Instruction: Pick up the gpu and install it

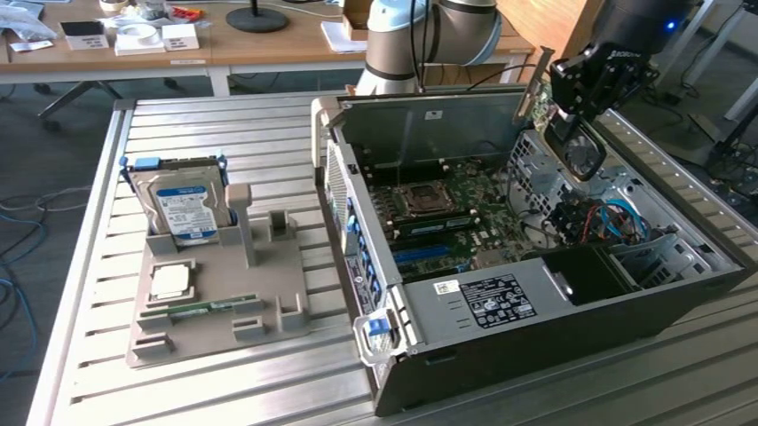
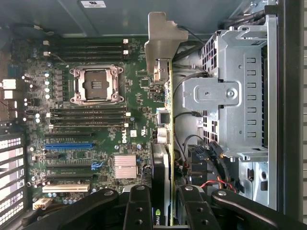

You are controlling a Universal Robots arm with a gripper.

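Midway, we hold the thin dark gpu [image 2: 162, 158] clamped in our black gripper [image 2: 165, 194], toward one o'clock over the open grey metal case [image 1: 509, 351], not yet seated.

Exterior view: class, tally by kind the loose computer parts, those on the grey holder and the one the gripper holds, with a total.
hard drive: 1
square silver chip: 1
green memory stick: 1
gpu, held by the gripper: 1
Total: 4

Soft, even room light: sheen on the slatted counter [image 1: 237, 390], shade inside the computer case [image 1: 521, 346], bright bracket on the gpu [image 2: 163, 48].
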